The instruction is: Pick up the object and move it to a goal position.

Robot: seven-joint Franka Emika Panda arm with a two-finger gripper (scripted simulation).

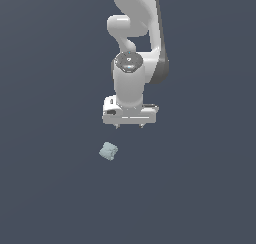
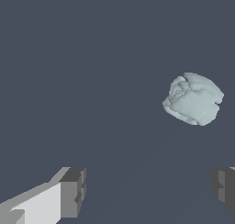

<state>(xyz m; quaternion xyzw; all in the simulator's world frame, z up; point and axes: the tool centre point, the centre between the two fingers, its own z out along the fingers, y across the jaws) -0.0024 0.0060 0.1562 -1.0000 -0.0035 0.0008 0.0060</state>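
**Spotter:** Dark slate-blue ground [image 1: 50, 198] fills everything around your arm, flat and unmarked, with no edge or wall you can pick out in either view.

**Operator:** Where is the object?

**Spotter:** Your object [image 1: 108, 151] lies on that ground in the exterior view, below the hand and a little toward the exterior view's left. It is a small, pale grey-green lump, roughly cube-shaped and turned at an angle. In the wrist view the object's bumpy, folded surface shows clearly, and it lies alone with nothing touching it.

**Operator:** And the hand?

**Spotter:** Your gripper [image 1: 129, 125] points downward under the white Panda arm [image 1: 131, 83], whose links rise toward the top of the exterior view. Only two short finger stubs show beneath the pale hand body there. The wrist view tells you more: the two dark grey fingertips [image 2: 73, 191] stand far apart, one near each side of the frame, with bare ground between them. So your jaws are spread wide and they hold nothing.

**Operator:** Is the lump between the fingers?

**Spotter:** No. In the wrist view it lies apart from both fingertips, nearer the one that is partly cut off at the frame edge. You cannot tell from these renders how high the hand hangs above the ground.
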